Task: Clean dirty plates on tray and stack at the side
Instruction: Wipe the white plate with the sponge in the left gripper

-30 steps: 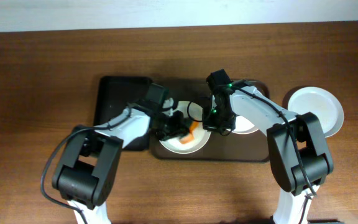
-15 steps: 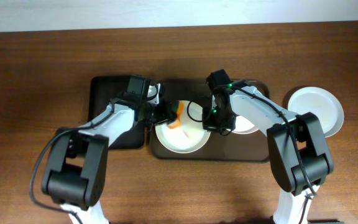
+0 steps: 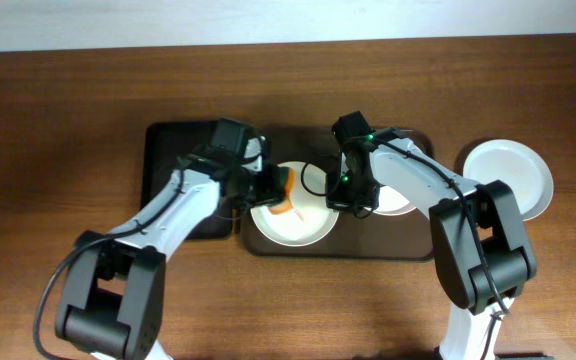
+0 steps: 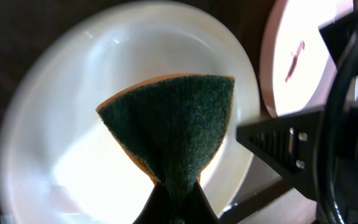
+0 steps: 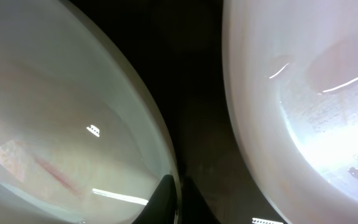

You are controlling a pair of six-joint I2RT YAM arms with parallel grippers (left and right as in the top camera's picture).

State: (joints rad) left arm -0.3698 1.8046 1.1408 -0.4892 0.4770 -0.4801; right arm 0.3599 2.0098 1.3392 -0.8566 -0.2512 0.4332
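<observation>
My left gripper (image 3: 268,187) is shut on an orange sponge with a dark green scrub face (image 3: 285,194), held over a white plate (image 3: 298,222) on the dark brown tray (image 3: 338,247). The left wrist view shows the sponge (image 4: 173,118) pinched at the fingertips (image 4: 176,186) above that plate (image 4: 61,155). My right gripper (image 3: 353,197) is shut on the rim of that same plate, which has a red smear (image 4: 294,59). The right wrist view shows its jaws (image 5: 180,183) clamped on that rim (image 5: 61,124). Another white plate (image 3: 508,175) lies on the tabletop at the right.
A narrower black tray (image 3: 183,165) lies against the brown tray's left side, under my left arm. The two arms' grippers are close together over the brown tray. The tabletop plate sits just right of the brown tray's right edge.
My left gripper has swept the sponge from the plate's lower right to its upper left edge, and the arm has swung left. The right arm and its plate have not moved.
</observation>
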